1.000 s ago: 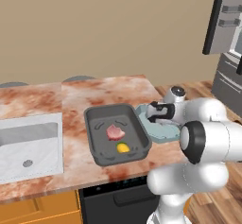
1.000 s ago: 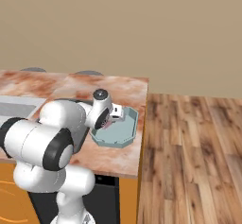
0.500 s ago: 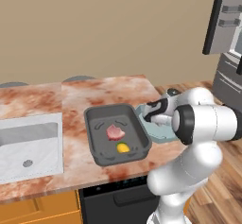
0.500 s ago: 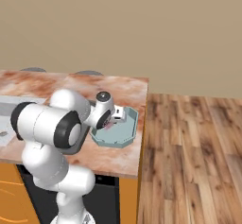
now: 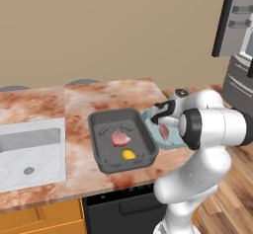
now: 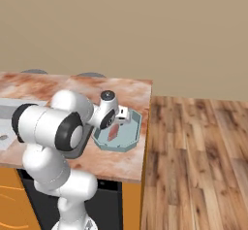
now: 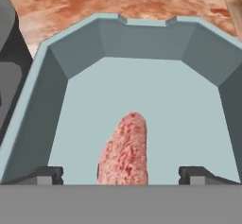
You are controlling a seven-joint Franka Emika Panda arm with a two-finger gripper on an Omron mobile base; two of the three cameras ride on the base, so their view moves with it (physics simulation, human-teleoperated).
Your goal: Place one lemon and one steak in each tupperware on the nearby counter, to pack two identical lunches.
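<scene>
Two containers are sitting side by side on the marbled stone bench (image 5: 74, 104), near its right end. One dark grey tupperware (image 5: 101, 151) is lying to the left, and it is holding a rounder steak (image 5: 120, 138) with a lemon (image 5: 128, 154) just in front of it, toward the bench's near edge. One pale teal tupperware (image 6: 131, 137), smaller and octagonal, is lying just beside the grey one, closer to the bench's end.

An elongated steak (image 7: 125, 150) is lying on the floor of the teal tupperware, roughly in the middle. The gripper (image 7: 121, 173) is hanging right over that container, pointing down into it. In the hand view its two dark fingertips (image 7: 45, 173) are standing wide apart, one on each side of the elongated steak, with clear pale floor showing between each tip and the meat. The gripper is spread wide and is gripping nothing; the elongated steak is lying free between the tips. How high the tips are hanging above the container floor is hard to judge from these angles.

In the right base view the white arm is bending over the teal tupperware, and the elongated steak is showing as a reddish strip just below the hand. A pale sink basin (image 5: 29, 154) is sitting in the bench farther left.
</scene>
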